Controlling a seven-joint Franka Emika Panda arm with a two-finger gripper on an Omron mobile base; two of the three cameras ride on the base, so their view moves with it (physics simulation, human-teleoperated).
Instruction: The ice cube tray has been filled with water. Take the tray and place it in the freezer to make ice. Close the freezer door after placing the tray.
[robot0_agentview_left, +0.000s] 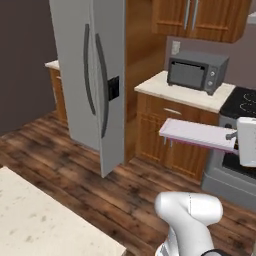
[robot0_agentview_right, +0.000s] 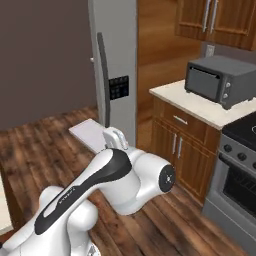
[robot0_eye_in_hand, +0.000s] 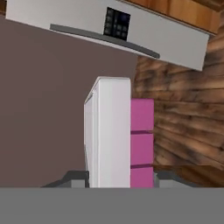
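Left base view, tray place: the ice cube tray (robot0_agentview_left: 197, 134) is hanging in the air at the right middle of the frame, in front of the wooden cabinets (robot0_agentview_left: 172, 132) and below the toaster oven (robot0_agentview_left: 196, 71), well apart from the freezer (robot0_agentview_left: 90, 75).
Left base view, long axis: the tray is lying roughly flat, its length running from centre-right toward the right edge, where the gripper (robot0_agentview_left: 235, 136) is taking it by the short end.
Left base view, handling: a thin stiff slab, likely light, but said to be carrying water, so it is probably calling for level, slow carrying; an end hold is leaving the far end cantilevered.
Right base view, tray place: the tray (robot0_agentview_right: 90, 134) is showing at the centre-left, above the wooden floor (robot0_agentview_right: 45, 145), its free end pointing toward the upper left, just short of the freezer (robot0_agentview_right: 114, 65).
Right base view, freezer: the door with the dispenser panel is looking open, the dark handle (robot0_agentview_right: 104, 80) standing upright.
Hand view, tray: the tray (robot0_eye_in_hand: 111, 135) is running up the middle from the bottom edge, white face with the pink edge on its right, pointing toward the freezer (robot0_eye_in_hand: 166, 37) across the top.
Hand view, claw: the fingertips (robot0_eye_in_hand: 75, 178) are sitting on either side of the tray's near end, clamped on it.
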